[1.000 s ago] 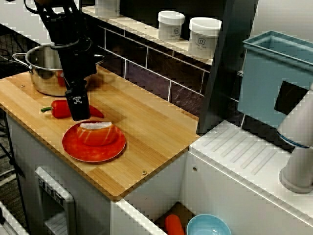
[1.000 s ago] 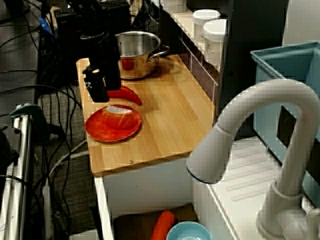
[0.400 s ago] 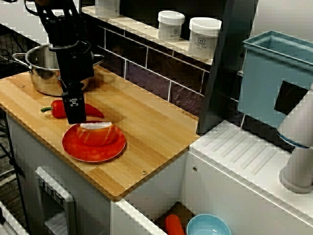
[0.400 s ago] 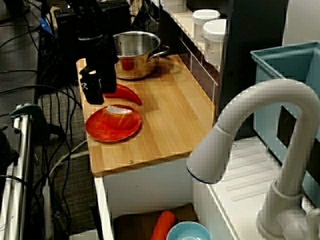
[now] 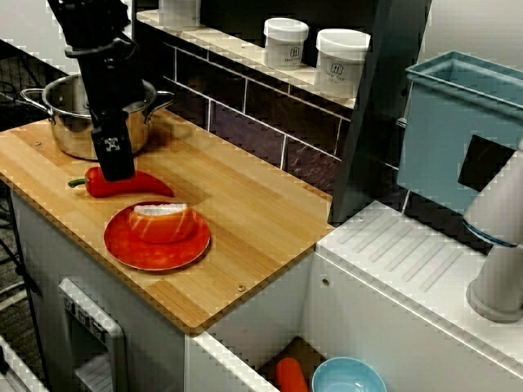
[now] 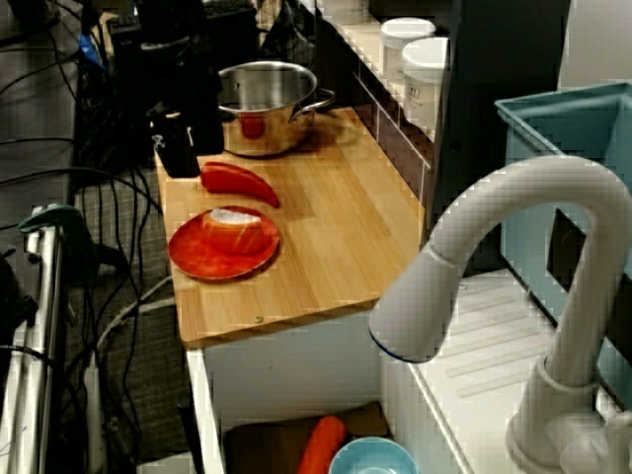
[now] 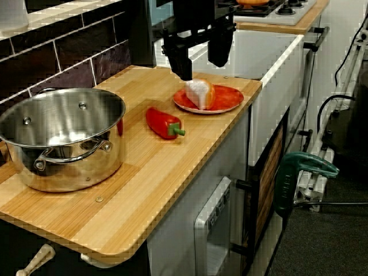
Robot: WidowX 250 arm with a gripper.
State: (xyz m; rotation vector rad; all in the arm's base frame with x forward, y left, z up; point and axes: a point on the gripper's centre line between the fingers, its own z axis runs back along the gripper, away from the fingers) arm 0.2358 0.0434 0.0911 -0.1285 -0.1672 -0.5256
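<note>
My black gripper (image 5: 113, 162) hangs open and empty over the plate's edge, beside a red pepper (image 5: 122, 184) lying on the wooden counter (image 5: 245, 220). From the pot end, the gripper (image 7: 203, 68) shows two fingers (image 7: 185, 64) spread apart, with nothing between them. Just in front of the pepper (image 7: 164, 123) is a red plate (image 5: 155, 257) carrying an orange-and-white piece of food (image 5: 162, 222). A steel pot (image 5: 65, 122) stands behind the gripper. In the side view the gripper (image 6: 180, 158) is left of the pepper (image 6: 237, 183), near the counter's edge.
Two white jars (image 5: 286, 41) (image 5: 341, 61) stand on the tiled ledge. To the right are a blue bin (image 5: 458, 131), a white faucet (image 6: 494, 257), and a sink holding a blue bowl (image 5: 347, 377) and a carrot (image 5: 290, 374). Cables hang beside the counter (image 6: 99, 197).
The gripper has risen, uncovering the pepper. Pepper, plate and pot have not moved.
</note>
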